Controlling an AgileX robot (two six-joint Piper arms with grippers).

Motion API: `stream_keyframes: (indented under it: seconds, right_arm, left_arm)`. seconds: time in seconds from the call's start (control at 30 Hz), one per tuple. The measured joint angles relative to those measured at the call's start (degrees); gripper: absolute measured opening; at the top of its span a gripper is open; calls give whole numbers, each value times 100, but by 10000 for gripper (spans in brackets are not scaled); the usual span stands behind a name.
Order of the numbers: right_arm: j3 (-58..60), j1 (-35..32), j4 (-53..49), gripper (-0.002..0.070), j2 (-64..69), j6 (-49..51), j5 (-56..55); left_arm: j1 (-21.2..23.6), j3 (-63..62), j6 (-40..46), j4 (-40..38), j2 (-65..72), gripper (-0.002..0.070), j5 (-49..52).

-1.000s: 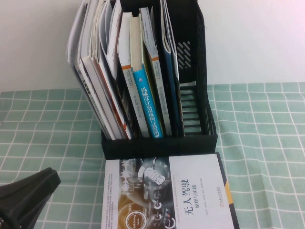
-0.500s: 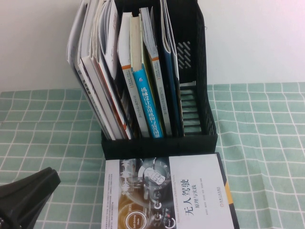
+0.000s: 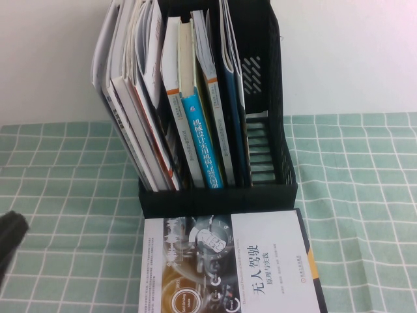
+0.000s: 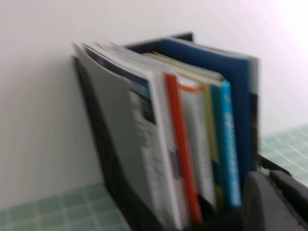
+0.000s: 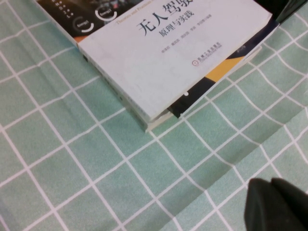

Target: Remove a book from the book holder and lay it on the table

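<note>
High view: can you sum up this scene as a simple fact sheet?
Book: flat on another book, in front of the holder
Book holder: upright, several books standing inside
Table: green checked cloth
Left gripper: at the table's left, facing the holder
Right gripper: jaws shut, empty, above the cloth near the book's corner

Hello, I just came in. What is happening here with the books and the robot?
Nothing is being held right now. The book with the white and grey cover lies flat on the table, in front of the book holder, resting on a darker book. More books stand upright in the holder. The left gripper is at the table's left edge, away from the books. The right gripper is shut and empty, above the cloth beside the lying book.
</note>
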Motion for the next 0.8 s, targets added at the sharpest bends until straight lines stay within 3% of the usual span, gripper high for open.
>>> stream_keyframes:
  seconds: [0.2, 0.43, 0.63, 0.8]
  right_arm:
    - [0, 0, 0, -1, 0, 0, 0]
    - [0, 0, 0, -1, 0, 0, 0]
    - [0, 0, 13, -1, 0, 0, 0]
    - [0, 0, 13, -1, 0, 0, 4]
  left_arm:
    - [1169, 306, 1124, -874, -618, -3, -319]
    - [2145, 1427, 1539, -1675, -1512, -3, -334]
    - [2629, 1953, 1527, -2168, -1820, -3, 54]
    - [2718, 1965, 1566, -2235, -1833, -3, 505]
